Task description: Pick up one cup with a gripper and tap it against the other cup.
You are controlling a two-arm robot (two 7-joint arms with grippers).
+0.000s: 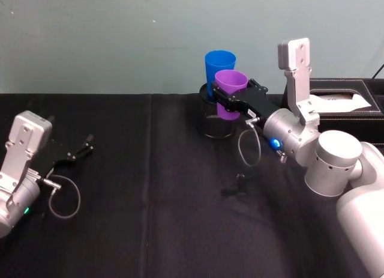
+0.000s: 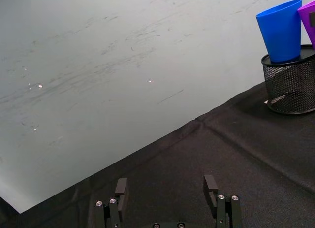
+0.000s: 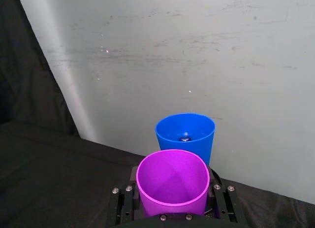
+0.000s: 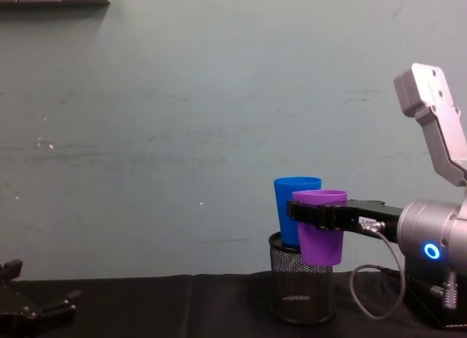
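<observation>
From here, the right pincer (image 1: 231,104), clamped on the purple cup (image 1: 231,81) and seemingly almost touching the blue cup (image 1: 219,65), needs only a gentle nudge, while the left pincer (image 2: 166,181) sits apart over the counter (image 1: 150,200).

right arm (image 1: 333,155) grey-silver, rounded joints | ring light (image 4: 432,251) blue | right pincer (image 1: 225,98) black | cable (image 1: 239,148) grey, looped

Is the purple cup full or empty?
Empty. Looking down into the purple cup, held upright by the right pincer, only its bare inside shows. Far left, the left pincer sits parked, open.
</observation>
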